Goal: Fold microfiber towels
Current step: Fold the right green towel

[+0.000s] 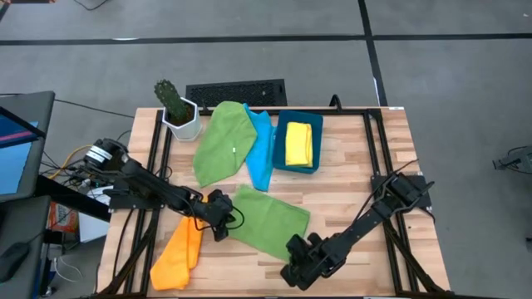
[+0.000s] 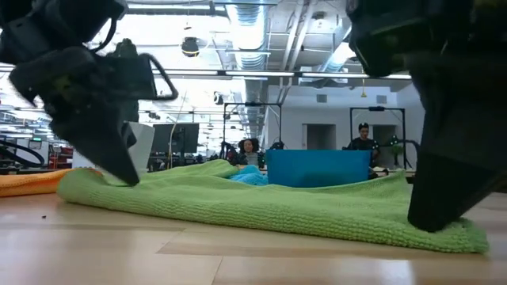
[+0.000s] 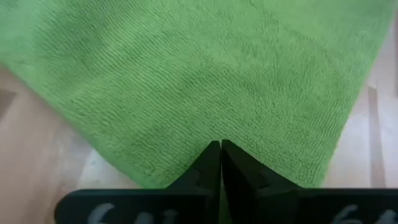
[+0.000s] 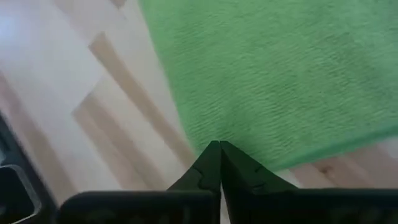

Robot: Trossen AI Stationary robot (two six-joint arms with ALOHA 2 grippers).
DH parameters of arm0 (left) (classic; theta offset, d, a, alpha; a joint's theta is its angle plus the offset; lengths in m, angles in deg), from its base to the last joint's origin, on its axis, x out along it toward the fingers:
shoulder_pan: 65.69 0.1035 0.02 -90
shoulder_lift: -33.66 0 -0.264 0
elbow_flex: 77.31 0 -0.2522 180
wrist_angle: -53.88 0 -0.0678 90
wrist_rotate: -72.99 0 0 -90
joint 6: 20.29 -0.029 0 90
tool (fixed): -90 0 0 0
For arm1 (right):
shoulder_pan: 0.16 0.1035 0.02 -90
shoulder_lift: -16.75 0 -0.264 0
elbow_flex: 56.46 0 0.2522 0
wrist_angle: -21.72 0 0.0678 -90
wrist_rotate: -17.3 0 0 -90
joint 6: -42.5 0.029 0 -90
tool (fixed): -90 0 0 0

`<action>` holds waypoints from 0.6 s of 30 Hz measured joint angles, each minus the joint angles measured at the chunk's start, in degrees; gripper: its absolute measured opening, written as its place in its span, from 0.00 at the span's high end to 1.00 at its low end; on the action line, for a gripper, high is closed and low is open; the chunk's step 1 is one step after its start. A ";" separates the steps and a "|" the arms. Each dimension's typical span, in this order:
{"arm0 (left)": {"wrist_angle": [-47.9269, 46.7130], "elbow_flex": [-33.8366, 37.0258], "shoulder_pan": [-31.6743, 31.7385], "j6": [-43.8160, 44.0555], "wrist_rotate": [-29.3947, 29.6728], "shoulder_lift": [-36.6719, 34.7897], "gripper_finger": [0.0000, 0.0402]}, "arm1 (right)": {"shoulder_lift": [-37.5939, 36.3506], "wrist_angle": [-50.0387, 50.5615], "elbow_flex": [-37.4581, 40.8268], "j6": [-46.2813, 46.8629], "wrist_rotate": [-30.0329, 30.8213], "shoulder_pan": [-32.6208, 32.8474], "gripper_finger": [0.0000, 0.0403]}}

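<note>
Right wrist view: a dark two-fingered right hand (image 4: 220, 144) pinched onto the edge of a green microfiber towel (image 4: 280, 74).

The two dark fingers (image 4: 208, 165) are pressed together, their tips meeting at a point on the hem of the flat, ribbed green cloth. The towel lies on a pale wooden plank counter (image 4: 81, 93), which shows bare beside it. A dark metal frame piece (image 4: 12, 180) crosses one corner of the picture.

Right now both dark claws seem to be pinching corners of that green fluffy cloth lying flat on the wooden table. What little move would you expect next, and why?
Probably a small lift. The left gripper and right gripper each sit shut at a near corner of the flat green microfiber towel. Raising both corners together, then carrying them toward the far edge, would fold it in half. Whether cloth is truly caught between the fingers is hard to confirm.
</note>
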 joint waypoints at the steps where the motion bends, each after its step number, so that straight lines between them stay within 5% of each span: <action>1: 0.49 0.02 -0.18 0.05 0.02 0.81 0.99 | -0.01 0.05 -0.02 0.02 -0.05 0.09 0.91; 18: 3.87 0.04 -2.71 7.88 2.32 3.30 0.99 | -4.16 6.80 -0.02 0.20 2.51 0.10 0.94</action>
